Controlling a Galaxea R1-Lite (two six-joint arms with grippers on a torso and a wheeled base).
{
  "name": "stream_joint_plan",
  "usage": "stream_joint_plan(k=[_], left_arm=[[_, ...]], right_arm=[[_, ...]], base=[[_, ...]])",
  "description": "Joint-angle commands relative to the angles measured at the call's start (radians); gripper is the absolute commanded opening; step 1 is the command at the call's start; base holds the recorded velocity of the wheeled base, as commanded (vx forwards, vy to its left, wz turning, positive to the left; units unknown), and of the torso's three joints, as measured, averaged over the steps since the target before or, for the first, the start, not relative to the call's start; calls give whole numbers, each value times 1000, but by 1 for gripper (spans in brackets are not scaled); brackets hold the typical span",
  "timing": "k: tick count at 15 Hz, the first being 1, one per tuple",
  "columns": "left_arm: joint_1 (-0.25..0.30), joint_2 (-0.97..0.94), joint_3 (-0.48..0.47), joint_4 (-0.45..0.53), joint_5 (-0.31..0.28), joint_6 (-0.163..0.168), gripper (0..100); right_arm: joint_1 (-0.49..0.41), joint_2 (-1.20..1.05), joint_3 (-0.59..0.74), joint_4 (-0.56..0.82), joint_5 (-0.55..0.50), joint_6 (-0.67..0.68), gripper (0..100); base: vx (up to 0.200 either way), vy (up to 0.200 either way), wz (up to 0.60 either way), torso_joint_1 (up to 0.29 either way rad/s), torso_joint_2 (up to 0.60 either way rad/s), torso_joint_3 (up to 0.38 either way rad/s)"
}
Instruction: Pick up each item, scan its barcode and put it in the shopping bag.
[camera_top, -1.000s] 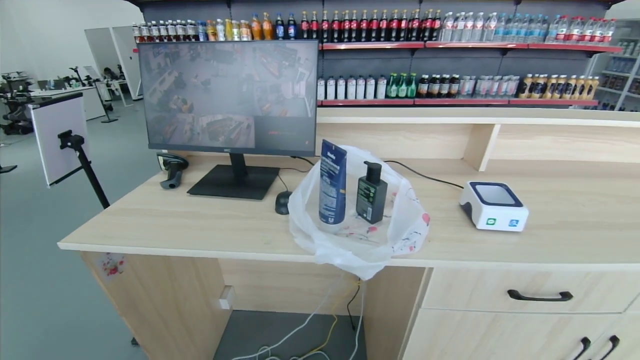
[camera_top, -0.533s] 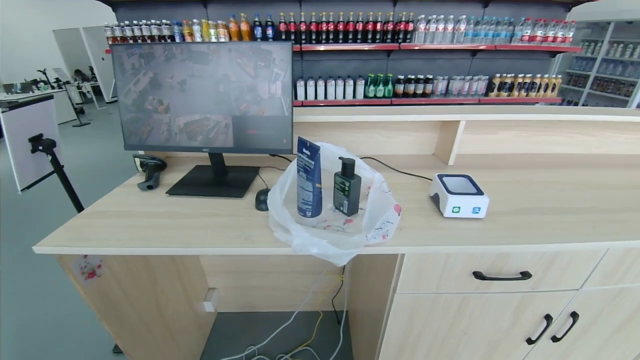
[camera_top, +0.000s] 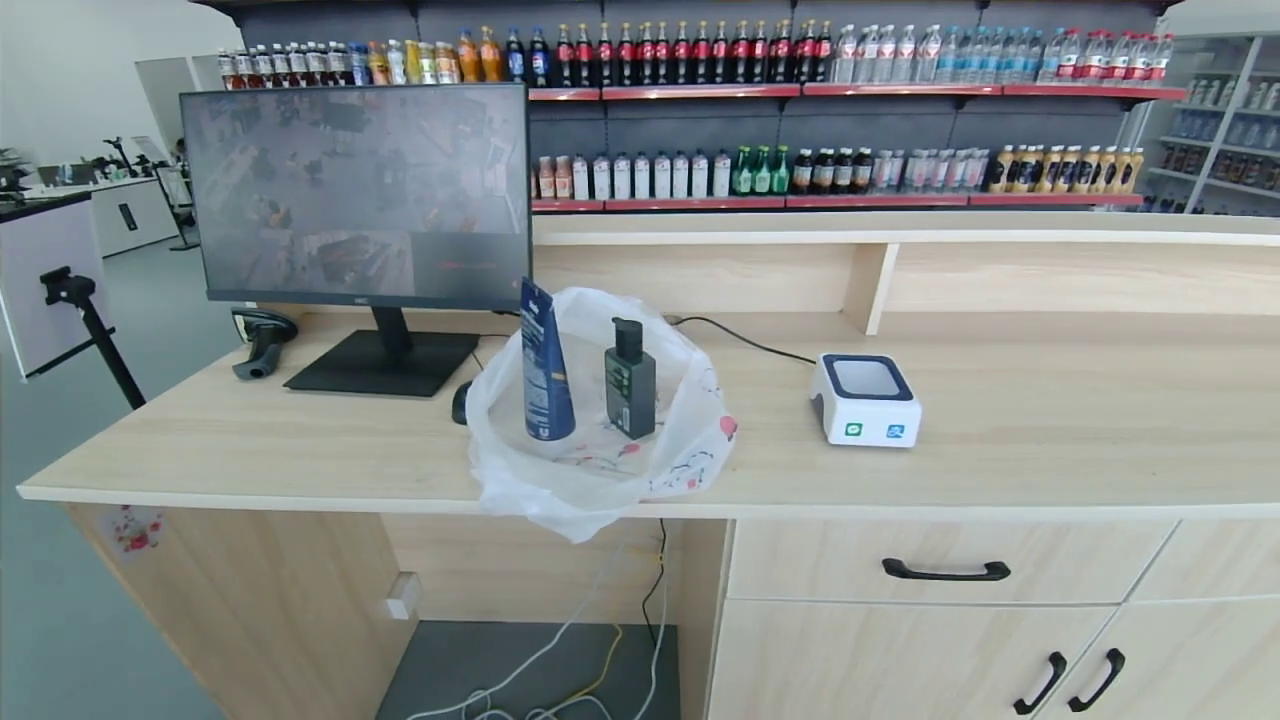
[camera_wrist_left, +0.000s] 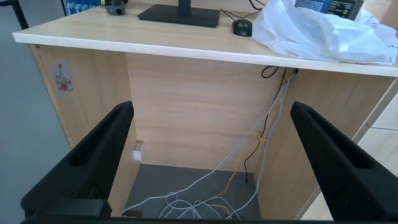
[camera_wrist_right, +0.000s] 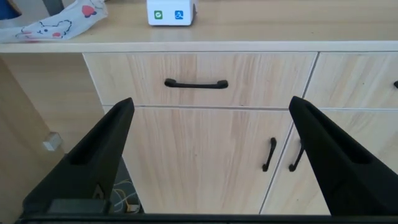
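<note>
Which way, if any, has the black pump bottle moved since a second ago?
No. The pump bottle stands in the shopping bag beside the blue tube, same spacing from the white scanner; the whole view shifted.

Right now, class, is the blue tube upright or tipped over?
Upright: the blue tube stands on end inside the shopping bag.

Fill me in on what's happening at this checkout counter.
Nothing is being handled. The left gripper and right gripper hang open and empty in front of the counter, below its top. A blue tube and a dark pump bottle stand inside the shopping bag, the barcode scanner beside it.
</note>
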Motion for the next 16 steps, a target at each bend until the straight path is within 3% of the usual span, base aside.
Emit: stream_joint_plan(k=[1,9,16], left_arm=[[0,0,0,0,0,0,100],[0,0,0,0,0,-3,100],[0,0,0,0,0,-3,100]], right_arm=[[1,2,0,0,0,0,100],[1,2,0,0,0,0,100],[1,2,0,0,0,0,100]], base=[[0,-200,0,7,2,2],[0,-200,0,2,6,3],[-29,0,0,0,0,1]])
